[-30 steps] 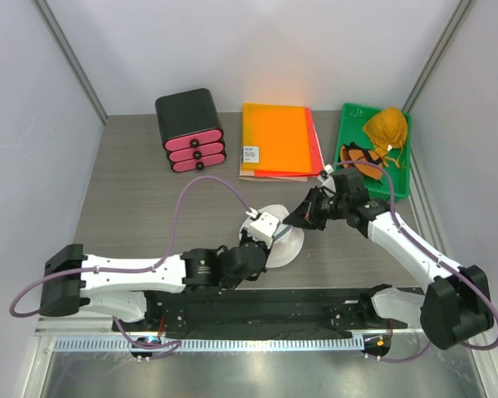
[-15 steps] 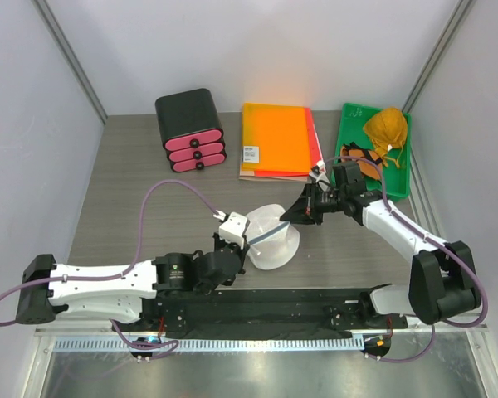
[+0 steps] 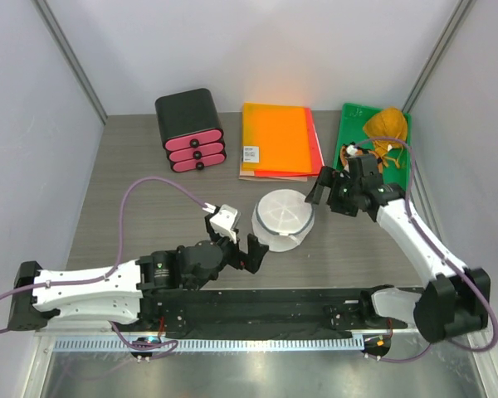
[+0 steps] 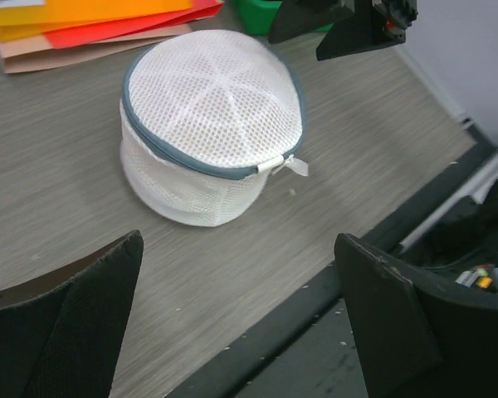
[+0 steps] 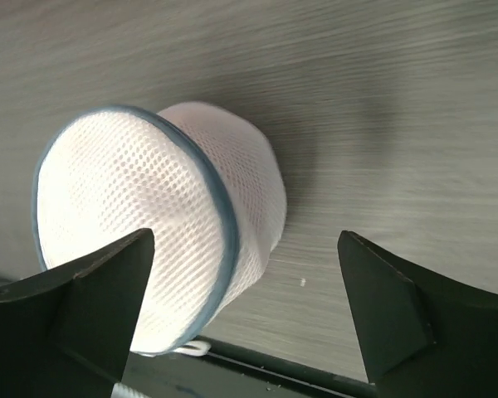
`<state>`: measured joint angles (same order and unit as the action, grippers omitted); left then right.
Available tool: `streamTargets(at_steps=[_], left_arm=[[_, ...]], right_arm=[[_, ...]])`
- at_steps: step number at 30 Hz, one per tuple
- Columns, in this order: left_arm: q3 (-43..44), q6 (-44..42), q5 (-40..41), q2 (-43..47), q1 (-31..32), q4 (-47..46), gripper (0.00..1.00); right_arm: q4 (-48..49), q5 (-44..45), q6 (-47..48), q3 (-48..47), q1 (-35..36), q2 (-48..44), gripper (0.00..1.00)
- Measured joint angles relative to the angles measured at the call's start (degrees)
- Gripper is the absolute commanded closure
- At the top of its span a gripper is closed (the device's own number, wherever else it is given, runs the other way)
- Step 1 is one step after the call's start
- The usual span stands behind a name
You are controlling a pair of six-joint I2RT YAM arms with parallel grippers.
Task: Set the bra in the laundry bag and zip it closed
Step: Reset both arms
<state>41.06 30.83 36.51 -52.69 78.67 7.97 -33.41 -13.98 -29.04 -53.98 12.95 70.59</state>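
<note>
The laundry bag (image 3: 283, 217) is a white round mesh case standing on the table, its dark zipper closed around the rim. In the left wrist view the laundry bag (image 4: 212, 124) shows its zipper pull (image 4: 287, 165) at the near right. The bra is hidden. My left gripper (image 3: 235, 240) is open just left of the bag and clear of it, with nothing between its fingers (image 4: 75, 323). My right gripper (image 3: 319, 189) is open just right of the bag. In the right wrist view the laundry bag (image 5: 141, 224) lies beyond the right gripper (image 5: 245, 240), just released.
A black box with pink drawers (image 3: 191, 130) stands at the back left. Orange folders (image 3: 278, 139) lie behind the bag. A green tray (image 3: 346, 124) at the back right holds a yellow pouch (image 3: 386, 126). The black rail (image 3: 257, 311) runs along the near edge.
Both grippers opened and let go of the laundry bag. It settled onto the table with its zipper closed, and both arms drew back from it.
</note>
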Motion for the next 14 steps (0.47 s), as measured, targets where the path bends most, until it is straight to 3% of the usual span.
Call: streamTargets(at_steps=[6, 14], left_arm=[[-7.0, 6.8, -5.2, 2.4, -0.1, -6.9, 0.00], [-25.3, 18.4, -6.8, 16.2, -0.1, -11.6, 0.00]], right_arm=[[-7.0, 13.9, -1.3, 4.8, 1.3, -19.2, 0.00], [-7.7, 15.5, -7.2, 17.5, 2.1, -34.0, 0.00]])
